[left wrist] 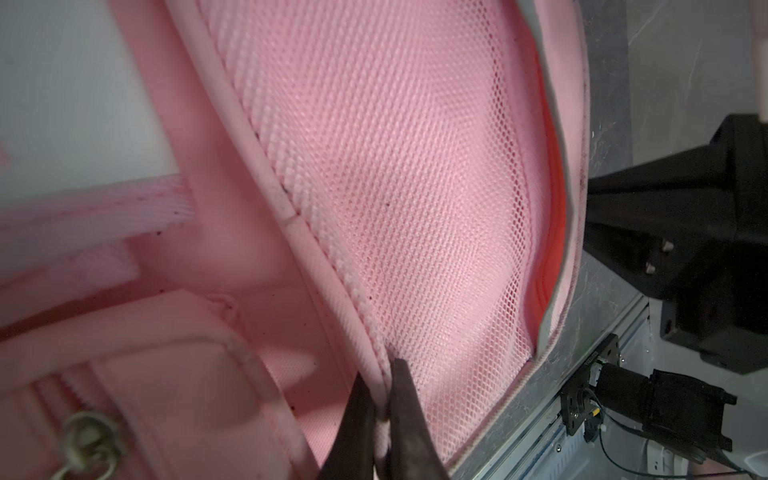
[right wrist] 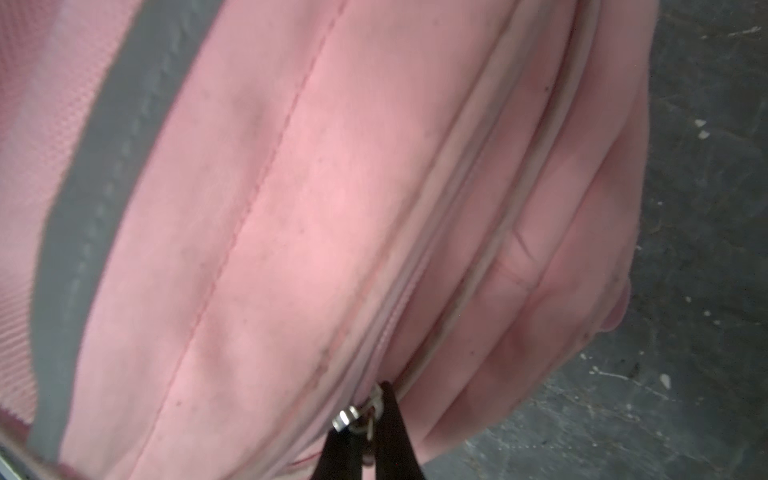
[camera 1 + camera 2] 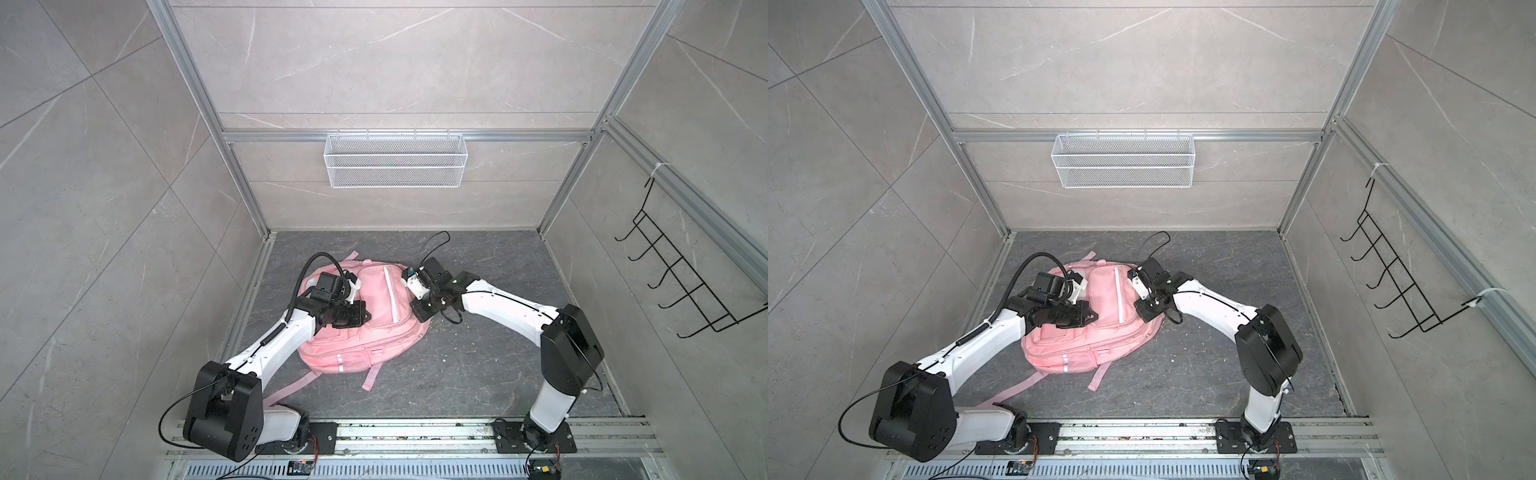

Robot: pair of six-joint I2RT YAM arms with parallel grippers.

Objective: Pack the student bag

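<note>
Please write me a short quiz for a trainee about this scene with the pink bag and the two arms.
1. True or false: the student bag lies on the dark floor.
2. What is the right gripper shut on? A) a shoulder strap; B) the metal zipper pull; C) a wire basket.
3. Which gripper is shut on the pink edging beside the mesh pocket?

Key: 1 true; 2 B; 3 the left gripper.

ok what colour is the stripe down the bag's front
Grey stripe on the pink bag, clearest in the right wrist view.
</note>
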